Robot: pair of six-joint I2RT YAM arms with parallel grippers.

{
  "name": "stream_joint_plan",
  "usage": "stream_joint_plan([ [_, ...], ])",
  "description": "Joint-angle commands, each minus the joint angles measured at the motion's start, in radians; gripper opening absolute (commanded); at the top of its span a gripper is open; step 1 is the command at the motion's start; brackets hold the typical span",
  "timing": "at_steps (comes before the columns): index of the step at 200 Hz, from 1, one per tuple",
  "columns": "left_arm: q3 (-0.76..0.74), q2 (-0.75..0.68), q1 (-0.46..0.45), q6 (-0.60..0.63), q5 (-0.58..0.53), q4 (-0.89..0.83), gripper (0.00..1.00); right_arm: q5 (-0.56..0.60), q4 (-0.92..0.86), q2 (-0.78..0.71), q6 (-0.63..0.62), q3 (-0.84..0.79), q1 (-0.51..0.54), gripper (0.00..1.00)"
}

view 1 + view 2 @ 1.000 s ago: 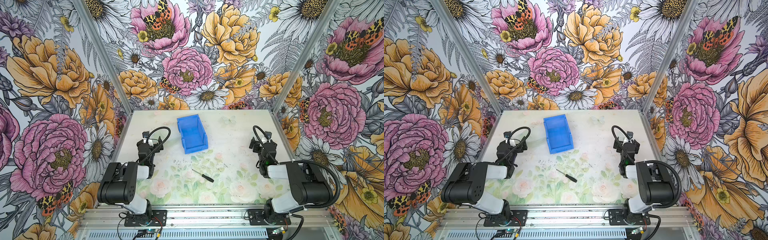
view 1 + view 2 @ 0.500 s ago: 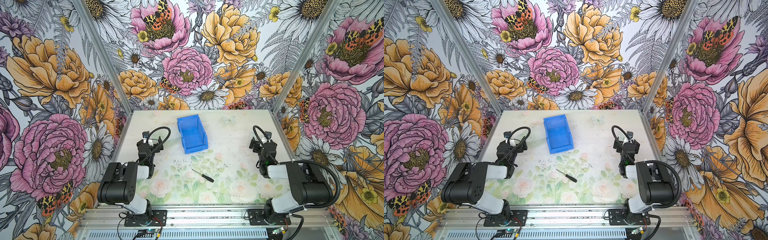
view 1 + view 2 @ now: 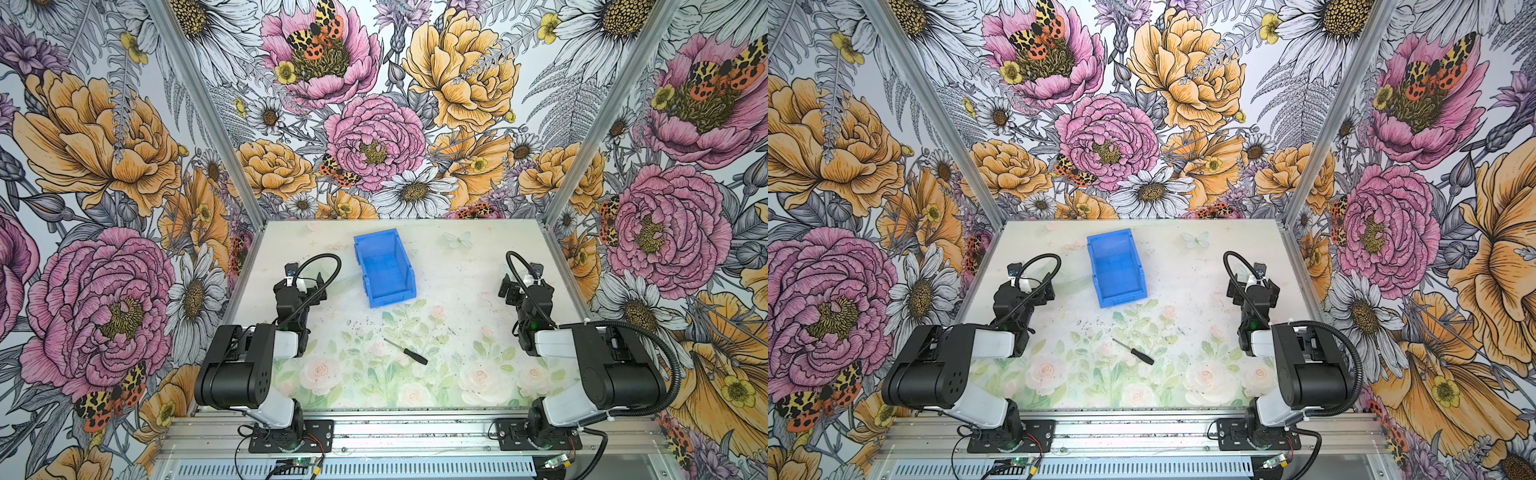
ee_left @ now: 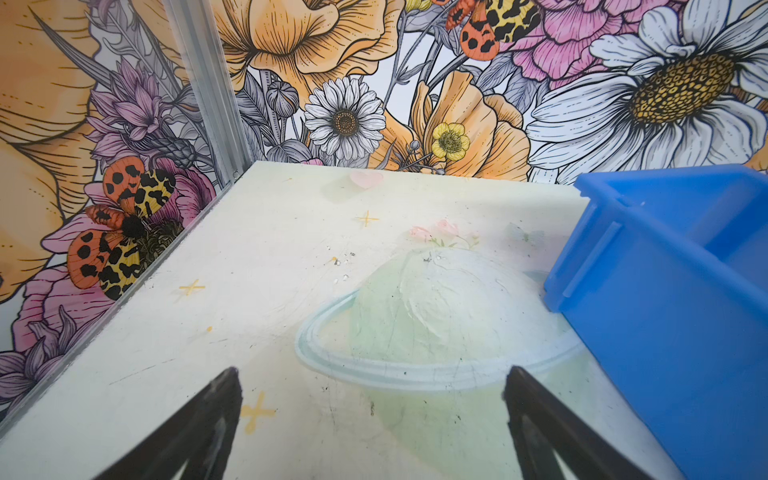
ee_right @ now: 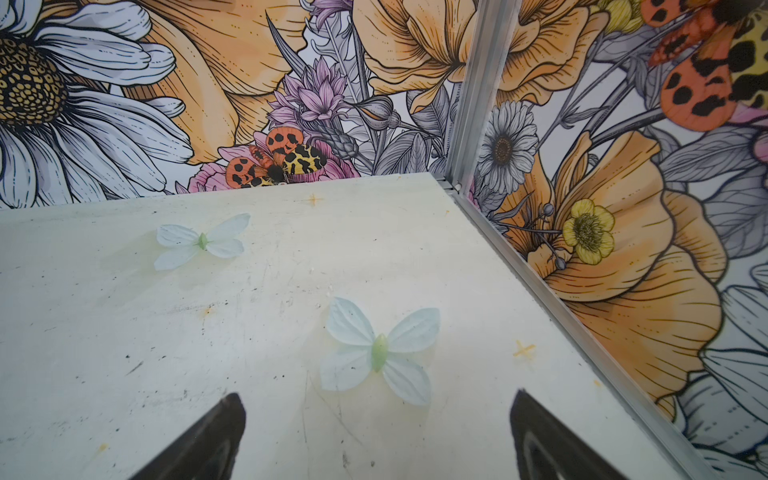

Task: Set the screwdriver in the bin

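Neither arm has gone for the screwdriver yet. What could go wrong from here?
The screwdriver lies flat, slim and diagonal on the table: jaws not squared across it may nudge it away or pinch only the thin shaft. The bin stands farther back with tall sides: a low carry might clip a wall and shove it.

A robotics lab cell: aluminium frame (image 3: 212, 116), floral-printed walls (image 3: 374, 124), two bolted-down arms (image 3: 237, 374).

- The bin (image 4: 673, 324) is cut off by the edge of the left wrist view.
- The screwdriver (image 3: 406, 351), tip toward ten o'clock, is too small to show its blade type.
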Motion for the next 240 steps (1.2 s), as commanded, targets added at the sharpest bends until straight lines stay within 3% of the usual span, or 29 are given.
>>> stream_joint_plan([
  [1,0.004,0.002,0.009,0.007,0.022,0.016,0.99,0.02,0.032,0.006,0.004,-0.004,0.007,0.99],
  [50,0.025,-0.014,0.03,-0.003,0.075,-0.036,0.99,0.058,0.015,-0.019,0.023,-0.01,0.007,0.99],
  [84,0.017,-0.042,0.046,-0.023,0.077,-0.043,0.99,0.023,0.057,-0.051,0.007,-0.043,0.005,0.99],
  [116,0.03,-0.096,0.066,-0.047,0.075,-0.118,0.99,0.032,-0.056,-0.162,0.011,-0.038,0.005,0.99],
  [164,0.076,-0.252,0.139,-0.09,0.209,-0.415,0.99,-0.053,-0.422,-0.448,0.035,0.02,0.014,0.99],
  [195,0.186,-0.309,0.135,-0.212,0.141,-0.708,0.99,-0.013,-0.692,-0.606,0.12,0.101,0.019,1.0],
  [240,0.309,-0.327,0.148,-0.354,0.28,-1.001,0.99,-0.008,-1.112,-0.619,0.263,0.329,0.072,1.0],
])
